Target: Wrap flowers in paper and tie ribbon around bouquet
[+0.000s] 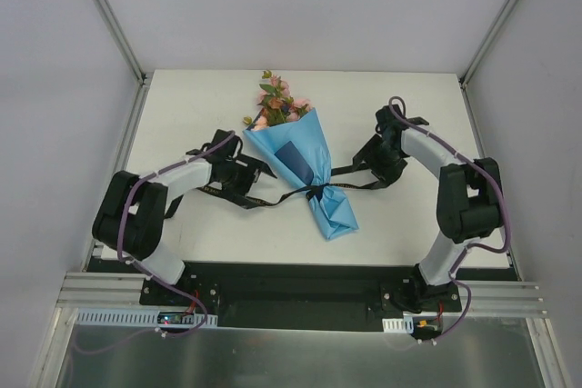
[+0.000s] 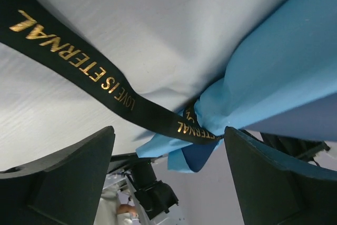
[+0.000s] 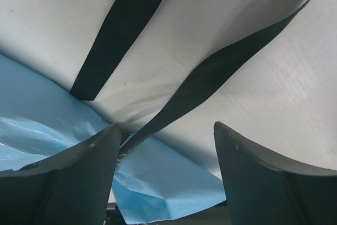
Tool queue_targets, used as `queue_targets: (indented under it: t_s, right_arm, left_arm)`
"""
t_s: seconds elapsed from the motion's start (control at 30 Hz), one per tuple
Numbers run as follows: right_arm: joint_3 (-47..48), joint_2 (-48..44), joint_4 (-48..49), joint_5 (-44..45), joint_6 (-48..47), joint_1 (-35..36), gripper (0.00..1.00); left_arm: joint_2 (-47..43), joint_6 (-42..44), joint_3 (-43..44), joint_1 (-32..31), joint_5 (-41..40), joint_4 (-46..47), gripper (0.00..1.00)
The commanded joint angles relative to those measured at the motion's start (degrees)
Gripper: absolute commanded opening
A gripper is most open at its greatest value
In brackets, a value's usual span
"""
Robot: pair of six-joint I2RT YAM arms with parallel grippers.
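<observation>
The bouquet (image 1: 305, 170) lies across the middle of the table. It is a cone of light blue paper (image 1: 318, 165), with the pink and orange flowers (image 1: 275, 104) at its far wide end. A black ribbon (image 1: 317, 192) with gold lettering goes round its narrow lower part, and its tails run out to both sides. My left gripper (image 1: 257, 177) is open just left of the cone; the left tail (image 2: 105, 80) passes in front of its fingers (image 2: 63, 183). My right gripper (image 1: 366, 166) is open on the cone's right. Two ribbon strips (image 3: 210, 72) and the paper's edge (image 3: 168, 183) lie ahead of it.
The white table (image 1: 427, 124) ends at grey walls and metal frame posts on three sides. A black base rail (image 1: 291, 283) runs along the near edge. Purple cables (image 1: 127, 215) follow both arms.
</observation>
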Motion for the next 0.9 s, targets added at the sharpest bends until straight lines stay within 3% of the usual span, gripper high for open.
queue_targets:
  t_s: [0.0, 0.1, 0.17, 0.3, 0.37, 0.43, 0.53, 0.63, 0.73, 0.77, 0.83, 0.87]
  right_arm:
    - [1.2, 1.6, 0.3, -1.3, 7.3, 1.5, 0.73]
    - [1.6, 3.0, 0.2, 0.7, 6.8, 2.6, 0.7]
    - [1.6, 4.3, 0.2, 0.7, 6.7, 3.1, 0.68]
    - [0.8, 6.1, 1.1, 1.7, 6.7, 4.4, 0.65]
    - [0.9, 7.2, 1.1, 2.2, 6.7, 5.5, 0.61]
    - [1.0, 7.7, 1.1, 2.2, 6.8, 6.3, 0.6]
    - [1.0, 7.9, 1.1, 3.2, 6.7, 7.0, 0.52]
    - [0.8, 7.9, 1.1, 3.8, 7.1, 7.5, 0.5]
    - [1.1, 7.9, 1.0, 3.9, 7.0, 8.1, 0.42]
    - [1.3, 8.0, 1.0, 3.9, 6.8, 8.2, 0.37]
    - [1.2, 8.1, 1.0, 3.9, 6.6, 8.2, 0.26]
    - [1.2, 8.1, 1.0, 3.9, 6.6, 8.2, 0.07]
  left_arm:
    - [5.0, -14.9, 4.3, -4.6, -2.3, -0.7, 0.82]
    - [8.1, -19.3, 3.9, -6.5, -2.9, -0.7, 0.81]
    - [9.6, -22.1, 3.4, -7.4, -1.7, -0.7, 0.73]
    - [12.7, -24.8, 3.4, -9.6, -1.3, -0.7, 0.67]
    - [13.3, -25.7, 3.2, -10.4, -1.6, -0.7, 0.57]
    - [13.4, -25.9, 3.2, -11.2, -2.3, -0.7, 0.56]
    - [13.7, -26.2, 3.2, -12.0, -1.6, -0.7, 0.63]
    - [13.2, -26.6, 2.2, -12.7, -1.4, -0.7, 0.8]
    - [13.9, -26.8, 2.2, -12.9, -1.9, -0.3, 0.8]
    - [14.2, -26.6, 2.3, -12.9, -2.0, 0.1, 0.77]
    - [14.9, -26.2, 2.4, -12.9, -2.2, 2.9, 0.52]
    - [14.8, -24.9, 2.5, -12.9, -3.1, 3.8, 0.35]
